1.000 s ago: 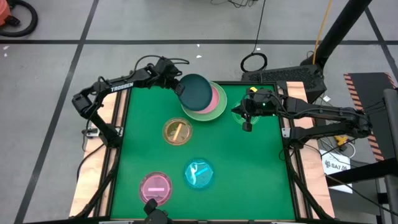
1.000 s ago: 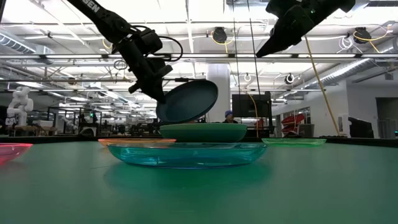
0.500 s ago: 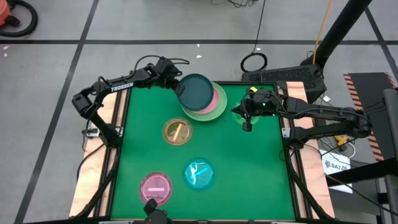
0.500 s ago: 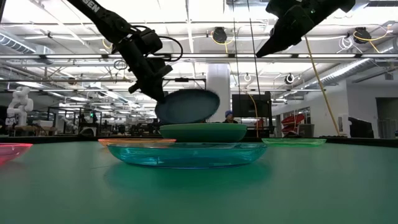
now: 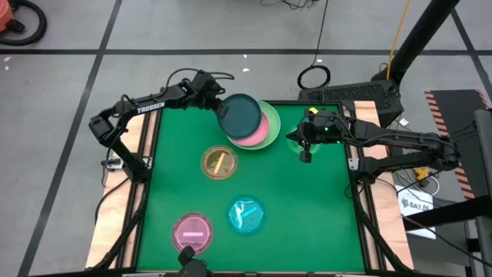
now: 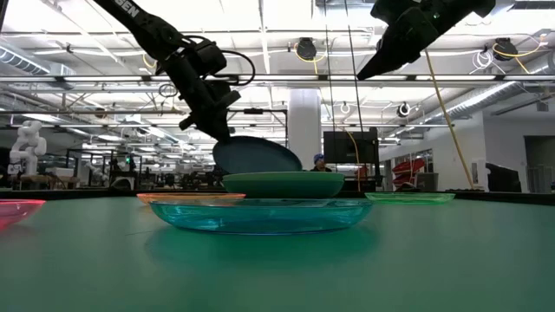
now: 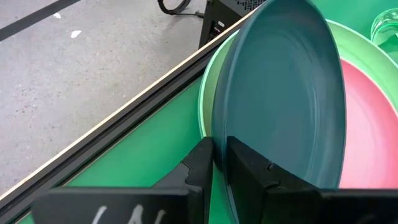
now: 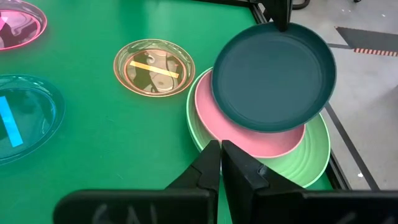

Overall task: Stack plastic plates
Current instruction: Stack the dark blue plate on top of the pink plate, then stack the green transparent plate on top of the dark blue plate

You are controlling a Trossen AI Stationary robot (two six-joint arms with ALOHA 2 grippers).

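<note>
A dark teal plate (image 5: 240,114) lies tilted over a pink plate (image 5: 264,129), which sits in a larger light-green plate (image 5: 270,138) at the table's far middle. My left gripper (image 7: 217,146) is at the teal plate's far left rim, part open around it. My right gripper (image 8: 221,155) hangs shut and empty above the table's far right, over a small translucent green plate (image 6: 409,198). Small amber (image 5: 219,162), cyan (image 5: 246,215) and magenta (image 5: 192,231) plates rest flat on the green mat. My left gripper has the dark teal plate's rim (image 7: 219,132) between its two fingers, one on the plate's inner face and one on its underside. The fingers slant down from the table's far left. The plate slopes away from them, its opposite edge (image 6: 295,166) resting on the stack.
The stack sits close to the table's far edge (image 7: 155,87). Free mat lies between the amber plate and the right arm (image 5: 384,142). The cyan plate (image 6: 260,214) stands nearest the low camera.
The dark teal plate has tipped down. Its free edge, raised a second ago, has dropped onto the stack, while the rim at my left gripper has stayed where it was. Both arms have kept still.
</note>
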